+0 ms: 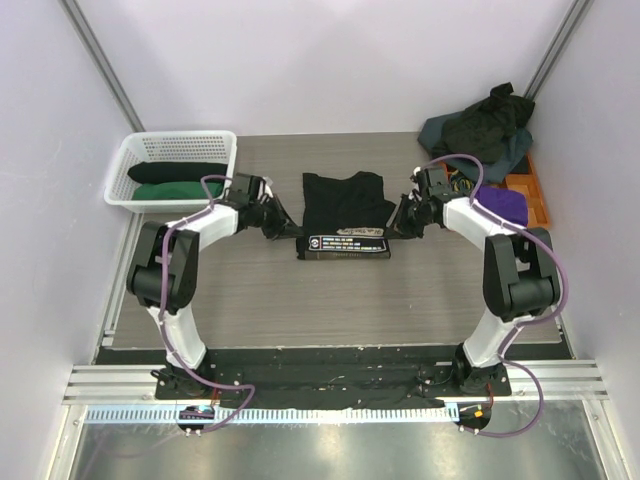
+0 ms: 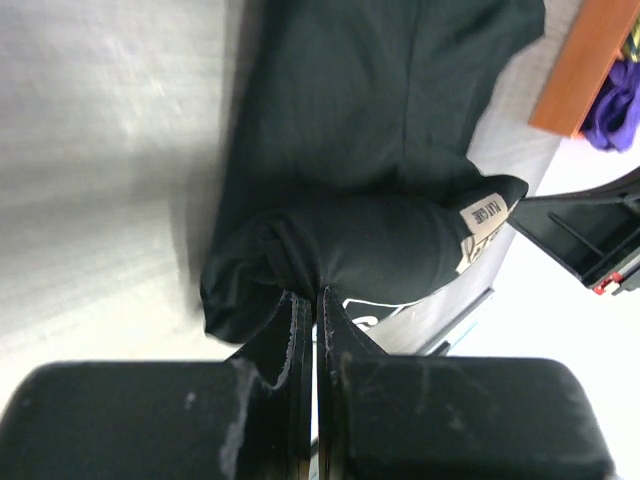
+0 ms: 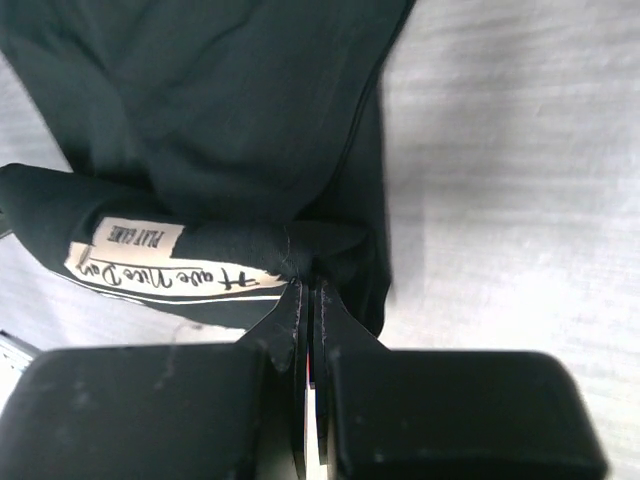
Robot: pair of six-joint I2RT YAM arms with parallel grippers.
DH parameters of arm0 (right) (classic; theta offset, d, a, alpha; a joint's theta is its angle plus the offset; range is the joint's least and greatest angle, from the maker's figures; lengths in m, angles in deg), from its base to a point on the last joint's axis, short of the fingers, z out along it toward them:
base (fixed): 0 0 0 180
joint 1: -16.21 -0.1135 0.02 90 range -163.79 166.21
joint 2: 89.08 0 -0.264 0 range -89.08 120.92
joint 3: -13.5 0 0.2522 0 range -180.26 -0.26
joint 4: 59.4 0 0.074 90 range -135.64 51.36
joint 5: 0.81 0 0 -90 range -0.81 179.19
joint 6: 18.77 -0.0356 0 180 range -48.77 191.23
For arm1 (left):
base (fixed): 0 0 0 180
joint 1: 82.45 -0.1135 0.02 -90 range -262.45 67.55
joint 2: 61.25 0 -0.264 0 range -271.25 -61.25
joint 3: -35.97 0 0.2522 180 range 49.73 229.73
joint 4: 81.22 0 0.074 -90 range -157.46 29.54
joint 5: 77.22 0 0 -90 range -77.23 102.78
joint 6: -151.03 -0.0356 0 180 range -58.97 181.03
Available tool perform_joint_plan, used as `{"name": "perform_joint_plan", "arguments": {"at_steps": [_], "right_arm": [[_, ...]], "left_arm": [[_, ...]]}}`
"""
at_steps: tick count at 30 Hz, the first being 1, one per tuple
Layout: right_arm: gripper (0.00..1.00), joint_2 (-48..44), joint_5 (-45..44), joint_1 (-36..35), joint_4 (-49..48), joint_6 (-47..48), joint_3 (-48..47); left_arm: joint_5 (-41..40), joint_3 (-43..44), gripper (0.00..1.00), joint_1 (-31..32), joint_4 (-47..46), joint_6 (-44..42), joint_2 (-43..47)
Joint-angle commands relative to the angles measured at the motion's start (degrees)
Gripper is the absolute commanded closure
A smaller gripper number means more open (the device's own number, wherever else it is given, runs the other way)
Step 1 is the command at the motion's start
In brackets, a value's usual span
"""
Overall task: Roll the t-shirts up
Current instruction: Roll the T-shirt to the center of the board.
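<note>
White basket (image 1: 180,148) of rolled t-shirts (image 1: 172,190) appears only from above.

The black shirt (image 3: 220,120) carries the only writing. On its rolled part a cream band (image 3: 180,278) bears dark script, seen upside down from the right wrist. The words "Nice Day" can be made out, after a word or two that may be "Have a" (that part is doubtful). Just above the band sits a small cream tag (image 3: 140,237) printed in block capitals, seemingly "PLAY GAME". From the left wrist the same tag shows turned on its side with the same capitals, and beside it is a scrap of script too cut off to read. From the top view the print shows as a cream band and rows of small lettering, too small to read.
</note>
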Motion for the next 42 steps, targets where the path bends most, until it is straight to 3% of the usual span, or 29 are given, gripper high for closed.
{"name": "perform_joint_plan", "arguments": {"at_steps": [1, 12, 15, 16, 19, 24, 27, 29, 30, 31, 32, 34, 37, 42], "right_arm": [[0.99, 3.7, -1.4, 0.8, -1.5, -0.1, -4.0], [0.98, 8.6, -2.0, 1.9, -4.1, -1.3, -7.0], [0.80, 6.1, -2.4, 1.9, -4.2, -1.2, -6.6], [0.70, 5.1, -2.6, 1.8, -4.3, -1.1, -6.4], [0.58, 1.1, -3.1, 1.8, -4.2, -0.9, -5.9], [0.56, -4.2, -1.9, 1.9, -3.5, -0.4, -4.8], [0.59, -8.7, 0.5, 1.8, -5.4, -0.3, -1.6], [0.72, -11.8, 2.9, 1.9, -8.4, -0.4, 1.9], [0.79, -12.7, 4.7, 1.8, -10.0, -1.0, 3.4], [0.90, -13.4, 6.9, 1.8, -14.9, -1.7, 5.2], [0.93, -14.3, 12.8, 1.8, -18.2, -4.3, 8.8], [0.99, -14.3, 18.1, 1.8, -29.1, -7.6, 12.3], [0.99, -11.6, 23.0, 1.2, -39.2, -13.9, 16.5], [0.99, -3.3, 26.3, 0.0, -46.9, -18.6, 16.0]], "left_arm": [[-0.8, 5.2, 1.00, -1.0, 0.7, -1.3, -4.2], [-2.7, 11.6, 1.00, -1.0, 3.1, -2.2, -11.6], [-2.9, 11.0, 0.91, -1.1, 3.3, -2.7, -10.2], [-3.3, 10.5, 0.86, -1.0, 3.0, -3.1, -8.1], [-4.9, 9.0, 0.67, -1.0, 2.6, -4.1, -4.8], [-8.3, 8.9, 0.63, -1.0, 5.1, -5.3, 3.1], [-10.1, 7.4, 0.63, -1.0, 6.1, -6.0, 7.9], [-9.4, 5.9, 0.70, -1.0, 4.6, -5.3, 9.9], [-6.7, 5.0, 0.74, -1.0, 3.5, -4.7, 11.3], [-4.9, 2.3, 0.89, -0.8, 1.8, -3.8, 12.0], [-3.1, 0.7, 0.97, -0.4, -3.2, -1.4, 12.5], [0.0, -2.8, 1.00, 1.1, -9.6, 0.8, 13.1], [0.2, -4.0, 1.00, 3.6, -14.3, 2.5, 11.8], [3.6, -5.0, 1.00, 5.6, -24.6, 8.1, 6.1]]}}
